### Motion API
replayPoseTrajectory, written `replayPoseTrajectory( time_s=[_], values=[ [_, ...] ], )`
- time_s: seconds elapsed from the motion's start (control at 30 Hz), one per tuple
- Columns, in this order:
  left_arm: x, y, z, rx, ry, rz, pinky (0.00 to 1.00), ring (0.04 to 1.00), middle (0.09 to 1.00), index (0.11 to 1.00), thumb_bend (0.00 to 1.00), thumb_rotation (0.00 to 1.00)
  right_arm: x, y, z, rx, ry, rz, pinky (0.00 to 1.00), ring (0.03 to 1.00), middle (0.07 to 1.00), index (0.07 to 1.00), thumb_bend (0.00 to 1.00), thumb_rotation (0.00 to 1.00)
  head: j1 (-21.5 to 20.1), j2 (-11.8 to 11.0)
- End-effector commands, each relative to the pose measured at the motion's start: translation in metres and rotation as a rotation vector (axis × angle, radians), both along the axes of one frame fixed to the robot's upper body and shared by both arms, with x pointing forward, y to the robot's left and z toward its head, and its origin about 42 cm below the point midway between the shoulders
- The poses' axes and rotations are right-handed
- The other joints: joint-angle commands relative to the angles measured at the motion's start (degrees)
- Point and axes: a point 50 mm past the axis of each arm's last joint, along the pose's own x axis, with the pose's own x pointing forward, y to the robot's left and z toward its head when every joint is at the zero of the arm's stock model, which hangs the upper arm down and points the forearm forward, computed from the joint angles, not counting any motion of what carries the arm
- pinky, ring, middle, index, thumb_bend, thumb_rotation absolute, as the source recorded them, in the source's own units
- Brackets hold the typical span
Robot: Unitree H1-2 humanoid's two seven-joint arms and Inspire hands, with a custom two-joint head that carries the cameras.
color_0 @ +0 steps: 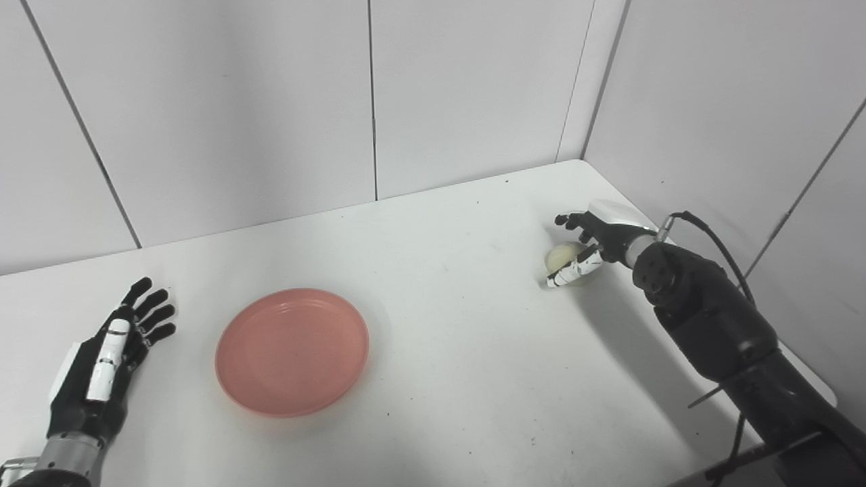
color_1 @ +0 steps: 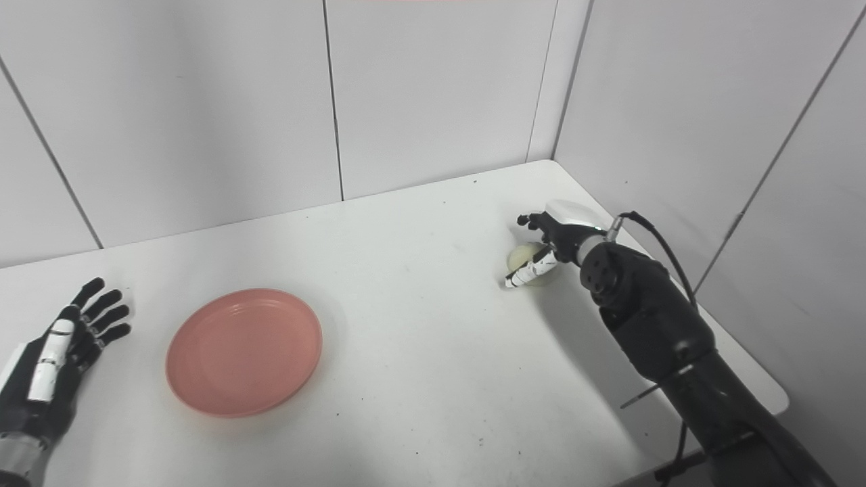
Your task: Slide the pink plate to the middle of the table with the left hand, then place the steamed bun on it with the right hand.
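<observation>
Left eye view
Plate: the pink plate (color_0: 292,351) lies flat on the white table (color_0: 460,379).
Left hand (color_0: 108,358): left of the plate, apart from it, fingers spread, holding nothing.

Right eye view
Bun: the steamed bun (color_1: 526,258) sits far right of the plate.
Right hand (color_1: 551,243): fingers still open at the bun, not yet closed around it.

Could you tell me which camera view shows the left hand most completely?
The left eye view: the left hand shows down to its wrist, fingers spread. In the right eye view it sits at the picture's edge, partly cropped.
</observation>
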Motion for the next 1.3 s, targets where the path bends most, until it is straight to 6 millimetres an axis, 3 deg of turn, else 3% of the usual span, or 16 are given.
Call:
replayPoseTrajectory(
  time_s=[0.0,0.3,0.53,0.63,0.7,0.77,0.8,0.87,1.27],
  values=[
    [-0.048,0.019,-0.063,0.007,0.175,0.036,0.84,0.872,0.894,0.897,0.53,0.96,0.006,-0.006,0.031,-0.045,-0.072,-0.012,0.65,0.800,0.880,0.864,1.00,0.32,0.02,0.14],
    [-0.049,0.020,-0.061,0.012,0.174,0.031,0.84,0.874,0.895,0.899,0.53,0.96,0.008,-0.006,0.026,-0.069,-0.042,-0.009,0.68,0.811,0.880,0.853,1.00,0.30,0.15,0.48],
    [-0.051,0.019,-0.058,0.011,0.172,0.032,0.84,0.868,0.890,0.892,0.53,0.95,0.011,-0.010,0.021,-0.044,-0.038,-0.036,0.63,0.730,0.789,0.815,0.94,0.16,0.25,0.83],
    [-0.051,0.019,-0.058,0.010,0.174,0.032,0.84,0.872,0.892,0.895,0.52,0.96,0.011,-0.011,0.021,-0.055,-0.034,-0.038,0.59,0.681,0.738,0.785,0.87,0.09,0.20,0.91],
    [-0.052,0.019,-0.058,0.011,0.175,0.034,0.84,0.873,0.893,0.896,0.52,0.96,0.013,-0.014,0.019,-0.082,-0.032,-0.038,0.49,0.565,0.627,0.709,0.79,0.02,0.17,0.94],
    [-0.052,0.020,-0.058,0.011,0.176,0.033,0.84,0.873,0.893,0.896,0.52,0.96,0.016,-0.017,0.017,-0.097,-0.028,-0.044,0.47,0.539,0.601,0.685,0.77,0.01,0.13,0.98],
    [-0.052,0.020,-0.058,0.011,0.176,0.032,0.84,0.874,0.894,0.897,0.53,0.96,0.017,-0.017,0.016,-0.102,-0.026,-0.048,0.43,0.483,0.501,0.596,0.63,0.00,0.13,0.98],
    [-0.052,0.020,-0.059,0.011,0.175,0.031,0.84,0.875,0.896,0.898,0.53,0.96,0.020,-0.019,0.014,-0.117,-0.021,-0.055,0.41,0.461,0.454,0.545,0.55,0.00,0.13,1.08],
    [-0.051,0.019,-0.059,0.014,0.176,0.020,0.85,0.880,0.900,0.904,0.54,0.96,0.031,-0.024,0.008,-0.094,-0.004,-0.059,0.38,0.439,0.455,0.519,0.53,0.00,0.80,0.86]
  ],
)
